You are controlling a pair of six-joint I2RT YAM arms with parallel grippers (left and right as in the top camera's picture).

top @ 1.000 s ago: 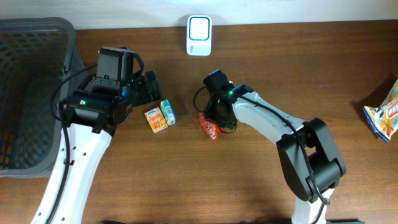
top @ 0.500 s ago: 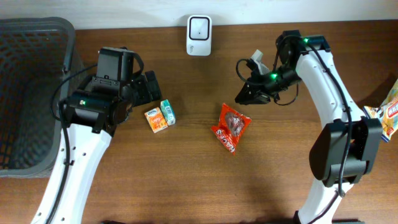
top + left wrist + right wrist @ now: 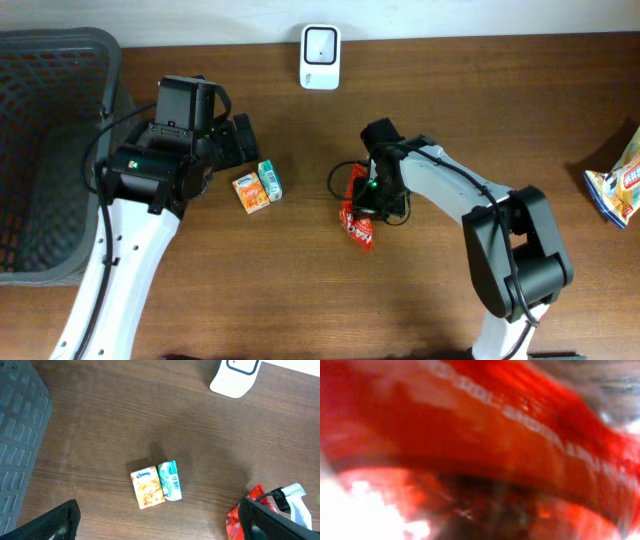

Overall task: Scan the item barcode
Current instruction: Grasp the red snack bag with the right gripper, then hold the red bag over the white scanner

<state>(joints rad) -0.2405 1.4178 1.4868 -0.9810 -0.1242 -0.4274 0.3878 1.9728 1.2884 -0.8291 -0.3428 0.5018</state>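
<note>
Back from beside the scanner (image 3: 320, 57), the right gripper (image 3: 378, 195) had dropped onto the red snack packet (image 3: 358, 222) at the middle of the counter (image 3: 300, 300), jaws pressed together. The left gripper (image 3: 238, 140) hung near two tissue packs (image 3: 257, 188). Its wrist view showed jaws spread wide above them. The right wrist view was all blurred red packet.

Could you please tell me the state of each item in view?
packet: on the table, gripped.
right gripper: shut on packet.
left gripper: open, empty.
tissue packs: flat, touching.
scanner: upright, nothing before it.
basket: empty.
bag: lying, partly out of frame.
</note>
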